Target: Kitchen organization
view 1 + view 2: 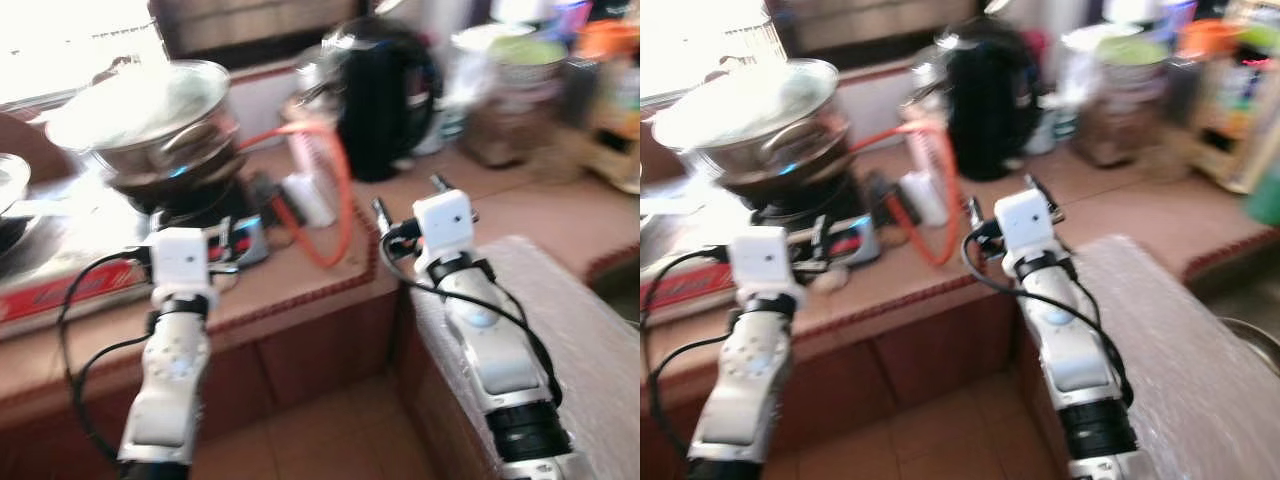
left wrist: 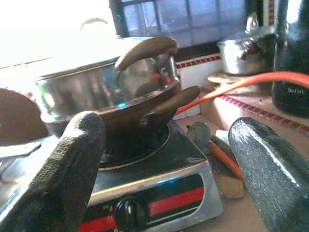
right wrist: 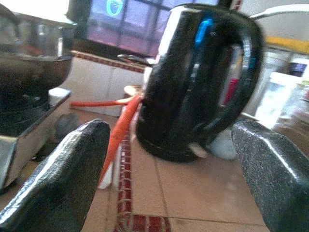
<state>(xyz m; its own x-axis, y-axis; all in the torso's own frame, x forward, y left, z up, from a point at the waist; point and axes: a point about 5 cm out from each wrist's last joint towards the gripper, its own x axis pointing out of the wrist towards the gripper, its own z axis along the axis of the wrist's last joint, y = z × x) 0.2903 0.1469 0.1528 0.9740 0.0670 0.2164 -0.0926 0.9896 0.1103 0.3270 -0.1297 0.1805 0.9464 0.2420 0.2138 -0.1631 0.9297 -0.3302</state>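
1. Left gripper (image 2: 164,169), fingers spread wide and empty, faces the gas stove (image 2: 145,186); the steel pot (image 2: 106,89) sits just beyond.
2. Right gripper (image 3: 169,174), also spread and empty, faces the black kettle (image 3: 203,77) ahead on the counter (image 3: 203,193).

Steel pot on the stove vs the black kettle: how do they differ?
The wide, shallow shiny steel pot sits on the small gas stove, while the tall, narrow black kettle stands directly on the tiled counter. The pot has curved side handles; the kettle has one big loop handle. The left gripper faces the pot, the right gripper faces the kettle. Both stand upright and ungrasped, each gripper's fingers open.
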